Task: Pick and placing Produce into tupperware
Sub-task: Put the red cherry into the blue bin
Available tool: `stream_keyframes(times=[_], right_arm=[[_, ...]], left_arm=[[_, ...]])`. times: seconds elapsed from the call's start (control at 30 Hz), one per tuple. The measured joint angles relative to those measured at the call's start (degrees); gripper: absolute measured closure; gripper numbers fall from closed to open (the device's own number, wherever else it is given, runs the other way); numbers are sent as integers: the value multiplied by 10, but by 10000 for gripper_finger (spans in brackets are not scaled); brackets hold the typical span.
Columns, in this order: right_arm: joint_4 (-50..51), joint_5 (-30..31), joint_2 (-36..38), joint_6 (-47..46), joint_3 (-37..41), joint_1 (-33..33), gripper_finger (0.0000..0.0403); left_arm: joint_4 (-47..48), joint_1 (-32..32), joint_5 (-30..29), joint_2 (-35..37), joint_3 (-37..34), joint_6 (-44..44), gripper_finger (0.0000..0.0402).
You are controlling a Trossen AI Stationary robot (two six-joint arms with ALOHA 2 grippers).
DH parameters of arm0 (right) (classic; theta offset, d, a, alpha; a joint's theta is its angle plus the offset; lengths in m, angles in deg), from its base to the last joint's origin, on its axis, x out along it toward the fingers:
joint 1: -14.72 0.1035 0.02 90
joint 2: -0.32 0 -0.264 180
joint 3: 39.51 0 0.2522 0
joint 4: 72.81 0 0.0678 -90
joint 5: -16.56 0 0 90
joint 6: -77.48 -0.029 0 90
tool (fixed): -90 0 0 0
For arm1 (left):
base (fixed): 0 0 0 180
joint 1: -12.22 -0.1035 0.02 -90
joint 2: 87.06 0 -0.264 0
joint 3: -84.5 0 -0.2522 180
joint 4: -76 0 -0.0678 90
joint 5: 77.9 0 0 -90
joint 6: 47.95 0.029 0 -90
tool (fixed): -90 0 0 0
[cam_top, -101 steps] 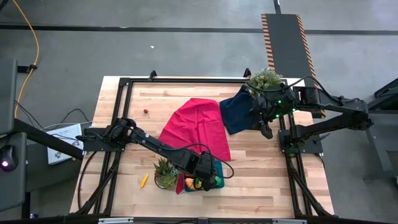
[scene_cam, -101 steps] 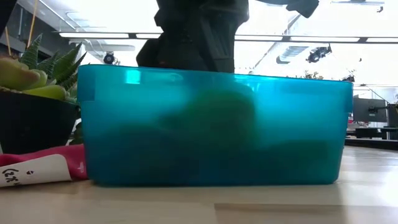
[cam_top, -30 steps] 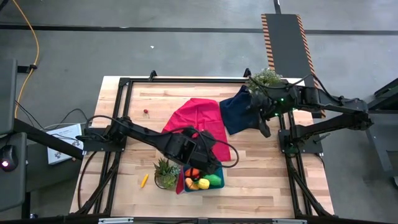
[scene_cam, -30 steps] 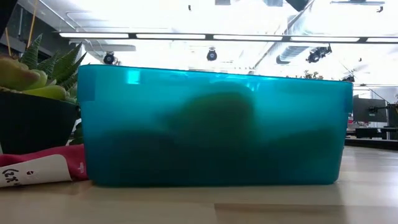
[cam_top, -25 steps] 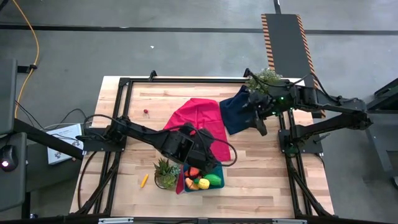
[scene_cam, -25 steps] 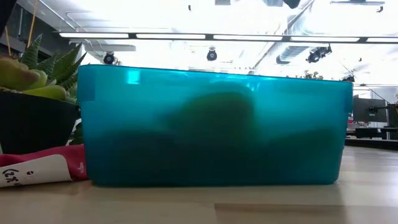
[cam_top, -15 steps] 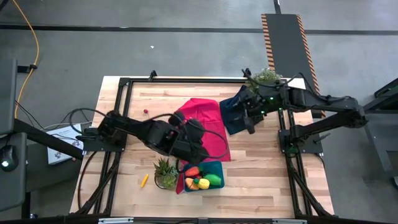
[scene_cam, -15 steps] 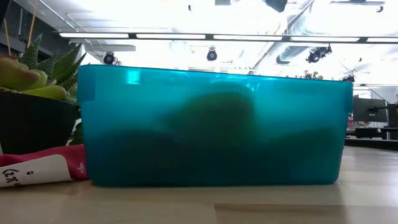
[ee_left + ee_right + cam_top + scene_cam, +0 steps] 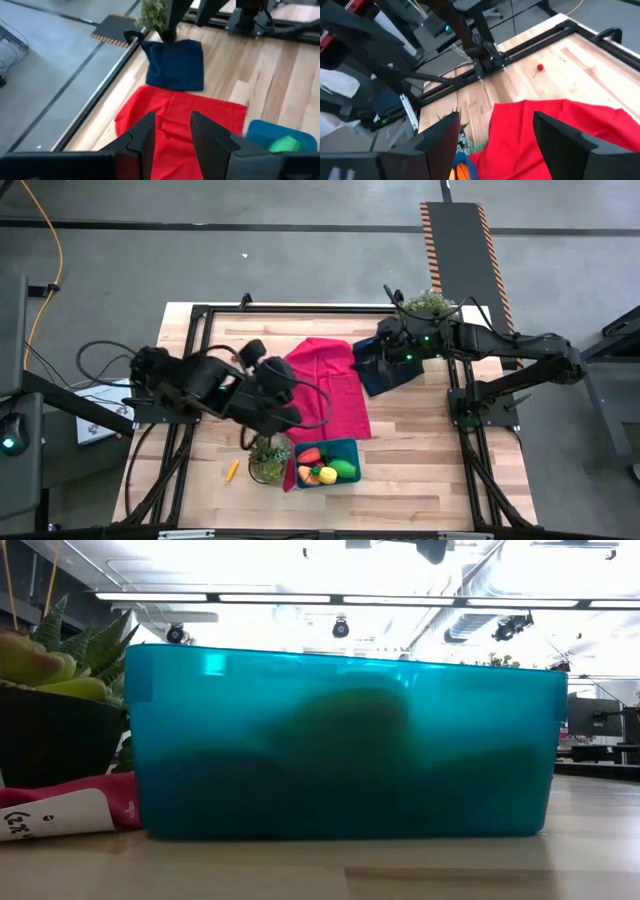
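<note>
The teal tupperware [image 9: 345,448] stands near the table's near edge. It holds a red-orange carrot [image 9: 309,455], a green oval [image 9: 343,469] and yellow and orange pieces [image 9: 322,475]. In the low view its near wall [image 9: 340,740] fills the picture. A thin yellow stick [image 9: 232,470] lies on the wood, left of a potted succulent [image 9: 268,456]. My left gripper [image 9: 172,125] hangs open and empty over the red cloth's left part [image 9: 290,380]. My right gripper [image 9: 495,120] stands partly open and empty above the navy cloth [image 9: 385,368].
A red cloth [image 9: 325,385] is spread mid-table, its near end running beside the tupperware. The navy cloth lies at the far right beside a leafy potted plant [image 9: 428,305]. A small red cherry [image 9: 234,360] lies at the far left. Bare wood lies right of the tupperware.
My left gripper has risen from above the tupperware and drawn back toward the table's left and far side, over the red cloth, rolling as it went. My right gripper has moved a little toward the table's left over the navy cloth and turned. The produce has stayed in the tupperware.
</note>
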Motion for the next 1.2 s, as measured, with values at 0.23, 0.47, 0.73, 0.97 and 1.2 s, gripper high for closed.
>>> stream_keyframes(times=[0.23,0.47,0.73,0.97,1.2], right_arm=[[-10,32,0,-5,0,0,179],[-11,69,0,-5,0,0,249],[-37,72,0,-16,0,0,330],[-43,97,0,-43,0,0,380],[-49,107,-7,-59,0,0,397]], left_arm=[[0,2,-14,96,-99,-6,291],[-71,2,-17,221,-264,-18,291],[-186,2,-12,378,-441,-19,291],[-219,2,-22,470,-526,-32,291],[-165,2,-23,528,-579,-118,291]])
